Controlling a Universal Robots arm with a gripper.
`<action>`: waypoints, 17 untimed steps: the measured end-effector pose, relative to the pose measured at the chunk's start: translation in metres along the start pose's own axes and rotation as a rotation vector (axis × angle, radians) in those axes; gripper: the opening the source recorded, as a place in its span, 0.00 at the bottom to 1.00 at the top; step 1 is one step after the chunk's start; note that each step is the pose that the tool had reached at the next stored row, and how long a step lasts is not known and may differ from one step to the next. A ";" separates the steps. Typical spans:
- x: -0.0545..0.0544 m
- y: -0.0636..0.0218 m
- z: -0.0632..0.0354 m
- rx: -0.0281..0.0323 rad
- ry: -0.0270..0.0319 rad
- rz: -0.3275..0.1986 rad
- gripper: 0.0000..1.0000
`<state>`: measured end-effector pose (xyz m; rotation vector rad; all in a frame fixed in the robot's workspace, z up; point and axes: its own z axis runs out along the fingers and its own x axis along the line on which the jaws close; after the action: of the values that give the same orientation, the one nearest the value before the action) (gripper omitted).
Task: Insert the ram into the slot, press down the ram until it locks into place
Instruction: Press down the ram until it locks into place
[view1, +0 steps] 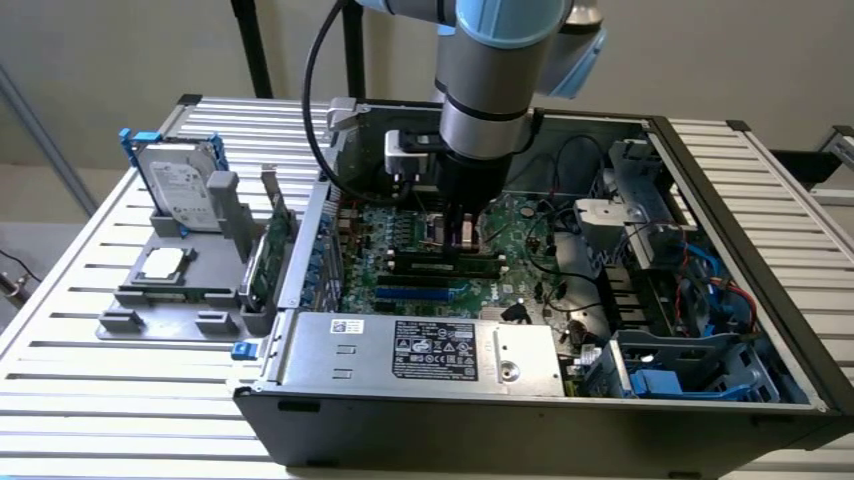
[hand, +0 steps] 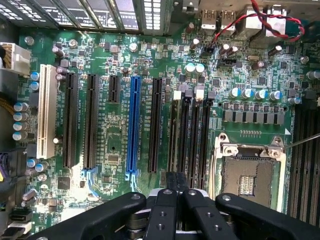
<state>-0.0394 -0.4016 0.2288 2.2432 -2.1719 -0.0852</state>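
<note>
A robot arm reaches into an open computer case (view1: 747, 400) on a slatted worktop (view1: 80, 340). Its hand (hand: 176, 192), fingers pressed together, rests on what seems to be the ram (hand: 175, 135), seated in a black slot (hand: 186, 137) between the blue slot (hand: 133, 127) and the silver processor socket (hand: 248, 172).

The gripper (hand: 176, 192) hung over the green motherboard (hand: 115, 150), its black jaws drawn together above a bank of parallel black memory slots (hand: 192, 135). One slot (hand: 174, 135) of that bank held the ram (hand: 173, 131) seen edge-on. A long blue slot (hand: 133, 127) and a white slot (hand: 47, 112) lay alongside, and the silver processor socket (hand: 250, 172) sat just beside the bank.
</note>
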 end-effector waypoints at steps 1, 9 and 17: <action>0.000 0.0002 0.0016 0.0016 -0.0007 0.000 0.11; -0.001 0.0007 -0.0158 0.0036 -0.0012 0.000 0.11; -0.001 -0.0048 -0.0261 0.0022 0.0006 0.000 0.11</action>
<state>-0.0333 -0.4014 0.2546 2.2441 -2.1727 -0.0822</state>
